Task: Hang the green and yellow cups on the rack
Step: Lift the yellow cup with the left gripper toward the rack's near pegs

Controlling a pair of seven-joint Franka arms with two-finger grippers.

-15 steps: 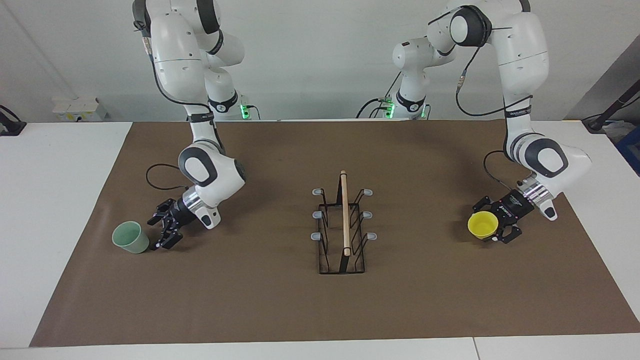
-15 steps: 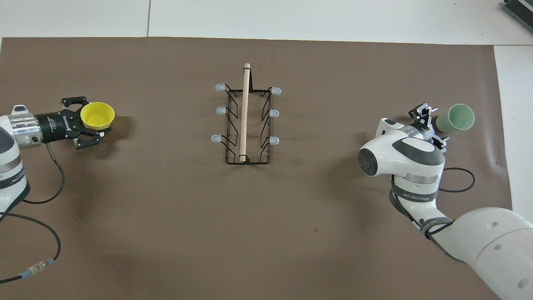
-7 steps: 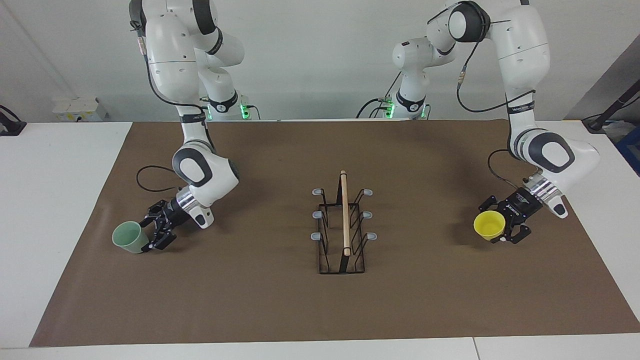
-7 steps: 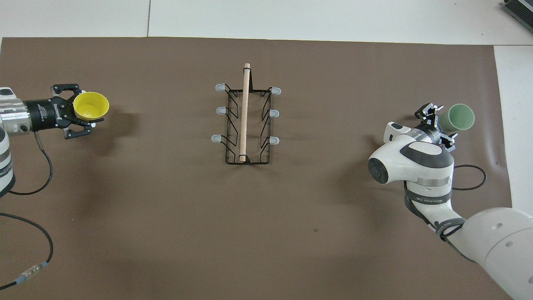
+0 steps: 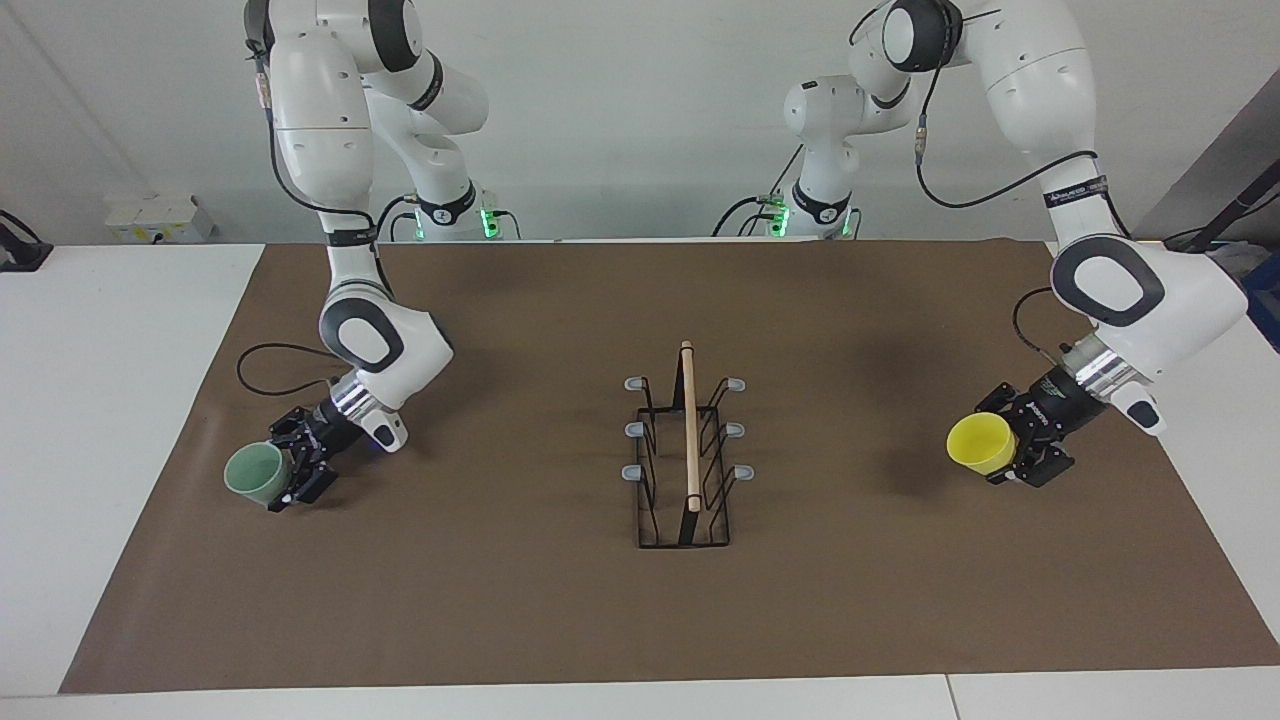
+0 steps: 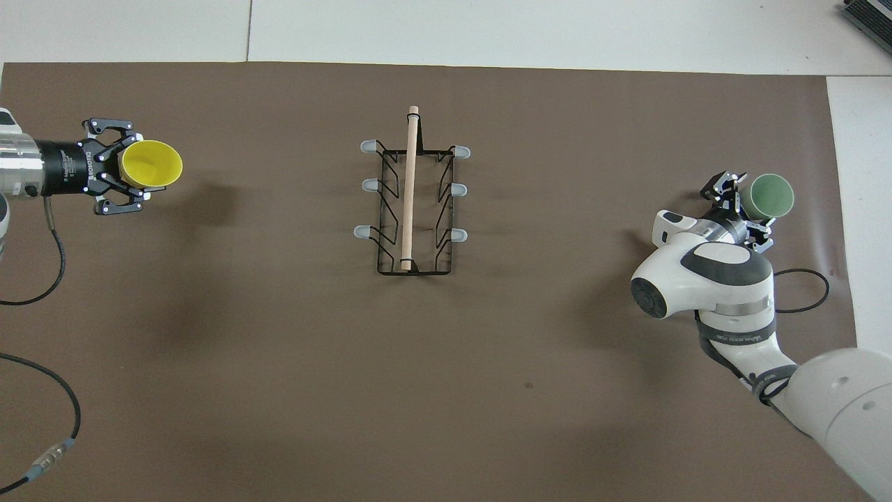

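The rack (image 5: 688,455) stands mid-mat, its wooden rod on top and its prongs bare; it also shows in the overhead view (image 6: 411,202). My left gripper (image 5: 1012,450) is shut on the yellow cup (image 5: 982,443) and holds it above the mat at the left arm's end, tipped on its side with the mouth toward the rack. The overhead view shows this gripper (image 6: 131,167) and cup (image 6: 152,164) too. The green cup (image 5: 256,473) stands upright on the mat at the right arm's end. My right gripper (image 5: 290,472) is low, open, with fingers on either side of the green cup (image 6: 766,196).
A brown mat (image 5: 520,600) covers the table. Black cables trail from both wrists: one lies on the mat beside the right arm (image 5: 262,352), one by the left arm (image 6: 42,279). White table margins (image 5: 110,400) lie outside the mat.
My left gripper has lifted the yellow cup, tipped it sideways and drawn it away from the rack. My right gripper has moved in until its fingers straddle the green cup.
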